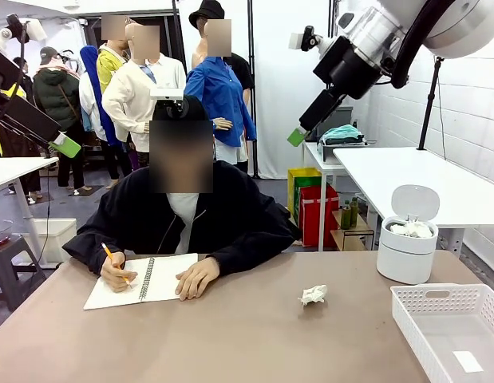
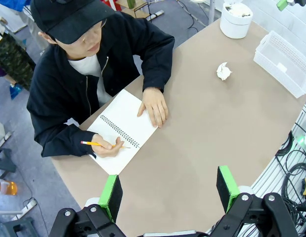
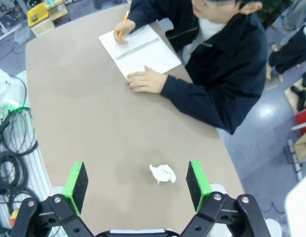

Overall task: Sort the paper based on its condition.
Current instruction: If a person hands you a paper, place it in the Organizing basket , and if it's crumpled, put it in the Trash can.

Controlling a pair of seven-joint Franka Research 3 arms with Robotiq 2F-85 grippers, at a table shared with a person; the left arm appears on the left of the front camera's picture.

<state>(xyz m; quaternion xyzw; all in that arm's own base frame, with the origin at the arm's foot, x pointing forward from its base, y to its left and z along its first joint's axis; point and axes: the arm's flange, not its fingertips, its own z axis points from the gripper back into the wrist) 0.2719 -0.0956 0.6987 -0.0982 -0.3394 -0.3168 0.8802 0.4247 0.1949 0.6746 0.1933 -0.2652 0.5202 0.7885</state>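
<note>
Both arms hung high over the table [image 1: 231,335], nothing in either one. The left gripper [image 2: 168,191] had its green pads spread wide above the near edge, empty air between them. The right gripper [image 3: 136,181] was just as wide apart, also holding nothing, and from its wrist view the crumpled paper wad [image 3: 162,173] lay on the bare tabletop down between its pads, well below them.

That wad [image 1: 314,295] sat alone on the tan surface, right of centre, between the open notebook [image 1: 143,281] and the white slotted basket [image 1: 446,319] at the right corner. Behind the basket stood a round white bin [image 1: 407,251] with its lid flipped up and more crumpled paper [image 1: 411,229] showing at the top.

Across the table the person [image 1: 195,215] in a dark jacket was bent over the notebook, one hand [image 1: 117,273] with a yellow pencil [image 1: 111,257] on the page, the other hand [image 1: 196,278] flat at the notebook's edge.
</note>
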